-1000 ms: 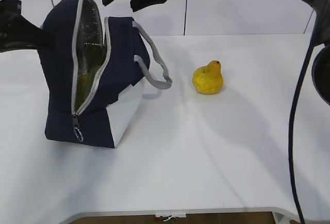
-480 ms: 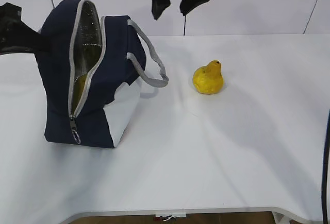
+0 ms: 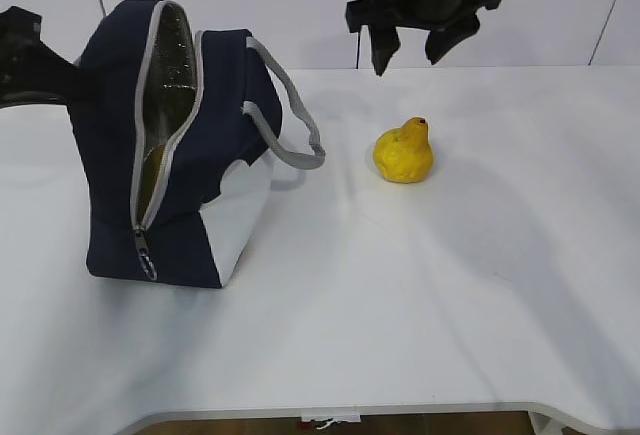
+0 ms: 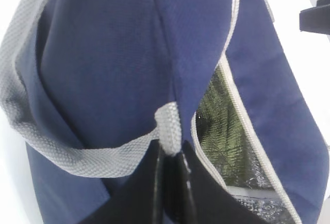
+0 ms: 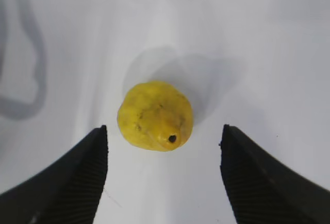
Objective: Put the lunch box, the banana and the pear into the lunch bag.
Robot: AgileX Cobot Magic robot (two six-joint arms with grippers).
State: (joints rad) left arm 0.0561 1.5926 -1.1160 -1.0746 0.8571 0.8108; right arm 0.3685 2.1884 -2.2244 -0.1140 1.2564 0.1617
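The navy lunch bag (image 3: 235, 125) stands on the left of the white table with its zipper open. My left gripper (image 4: 172, 154) is shut on the bag's grey webbing handle (image 4: 67, 154) and holds that side up; in the exterior view it (image 3: 70, 80) is half hidden behind the bag. A yellow patch (image 3: 152, 170) shows inside the opening, possibly the banana. The lunch box is hidden. The pear (image 3: 403, 153) sits on the table right of the bag. My right gripper (image 3: 410, 55) hangs open above the pear (image 5: 154, 113), its jaws wide on either side.
The bag's second handle (image 3: 295, 125) loops out toward the pear. The zipper's ring pull (image 3: 147, 260) hangs at the bag's front. The table's front edge (image 3: 340, 410) is near the bottom of the view. A white panelled wall stands behind.
My right gripper has moved right from above the bag to above the pear and has lowered a little. The bag's opening has narrowed slightly. The left gripper has stayed on the handle.
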